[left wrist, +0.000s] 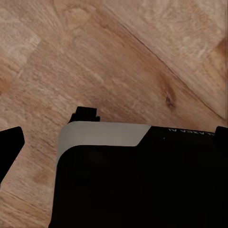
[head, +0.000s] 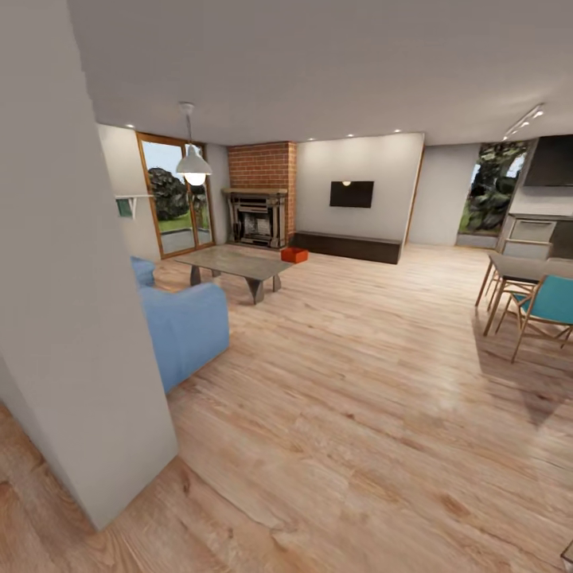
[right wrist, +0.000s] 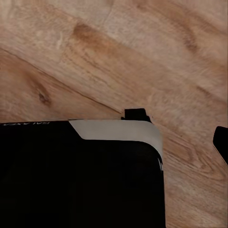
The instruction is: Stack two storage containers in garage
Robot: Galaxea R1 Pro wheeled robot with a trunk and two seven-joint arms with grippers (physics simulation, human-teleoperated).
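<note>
One orange-red storage container point(head: 294, 255) sits on the light wood floor of the living room, far ahead, between the low coffee table point(head: 239, 263) and the brick fireplace point(head: 258, 215). Both arms hang low beside my dark base. In the left wrist view my left gripper point(left wrist: 114, 140) looks down at the planks, one black fingertip point(left wrist: 10, 145) at the frame's edge and nothing between the fingers. The right gripper point(right wrist: 114, 142) is the same, with a fingertip point(right wrist: 221, 142) at the edge and nothing held.
A pale wall corner point(head: 72, 318) stands close on my left, with a blue sofa point(head: 183, 326) just behind it. A dining table with a teal chair point(head: 549, 306) is at the right. A long dark cabinet point(head: 348, 246) lines the far wall under the TV point(head: 352, 193). Open plank floor lies ahead.
</note>
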